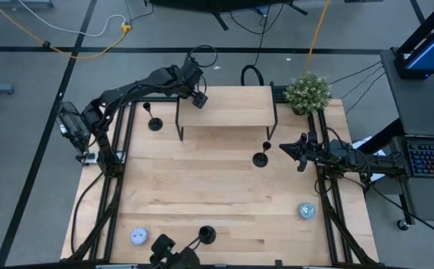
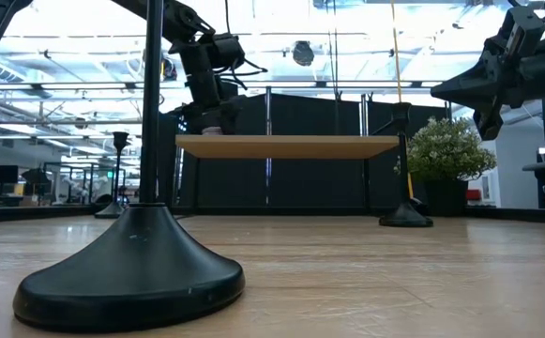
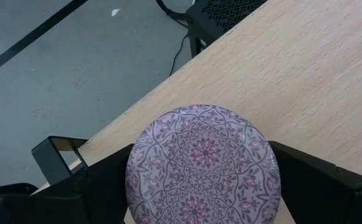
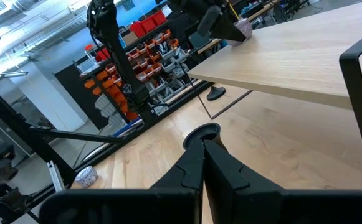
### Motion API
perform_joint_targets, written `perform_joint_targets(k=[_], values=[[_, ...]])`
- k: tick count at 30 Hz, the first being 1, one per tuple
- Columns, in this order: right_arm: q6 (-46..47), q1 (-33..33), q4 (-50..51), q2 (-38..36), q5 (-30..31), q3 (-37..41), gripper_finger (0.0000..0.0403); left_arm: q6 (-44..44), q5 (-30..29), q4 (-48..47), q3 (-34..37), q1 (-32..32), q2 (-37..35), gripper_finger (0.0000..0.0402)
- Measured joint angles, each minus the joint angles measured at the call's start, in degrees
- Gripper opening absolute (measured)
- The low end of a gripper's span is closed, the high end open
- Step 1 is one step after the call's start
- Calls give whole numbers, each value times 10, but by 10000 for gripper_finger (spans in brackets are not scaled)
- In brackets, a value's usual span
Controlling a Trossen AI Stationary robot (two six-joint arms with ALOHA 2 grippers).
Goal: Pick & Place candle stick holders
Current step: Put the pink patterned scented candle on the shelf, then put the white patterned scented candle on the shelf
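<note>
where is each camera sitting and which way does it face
High view: above the table, looking straight down; shows both arms, left gripper over the raised shelf, right gripper shut at the table's right.
Low view: at tabletop height, looking level across; a candle stick holder fills the foreground.
Left wrist view: looks down on a lilac candle tin between its fingers on the shelf.
Right wrist view: looks past its shut fingers toward the shelf.
Shared: high and low views both show the plant.

high view: looks straight down on the whole table [image 1: 224, 187]
low view: sits at table height, looking across
shared: the raised shelf [image 1: 224, 108]
</note>
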State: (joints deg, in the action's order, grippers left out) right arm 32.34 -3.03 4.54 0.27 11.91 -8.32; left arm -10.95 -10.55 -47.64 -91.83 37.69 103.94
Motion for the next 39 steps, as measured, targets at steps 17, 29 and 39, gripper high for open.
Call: perform_joint_targets(k=[17,29,39], values=[[0,0,0,0,0,0,0,-8,45,-25,-1,-40,-136,355],[0,0,0,0,0,0,0,-183,43,-247,-1,-235,-221,356],[0,0,0,0,0,0,0,-336,41,-398,-1,-406,-223,356]])
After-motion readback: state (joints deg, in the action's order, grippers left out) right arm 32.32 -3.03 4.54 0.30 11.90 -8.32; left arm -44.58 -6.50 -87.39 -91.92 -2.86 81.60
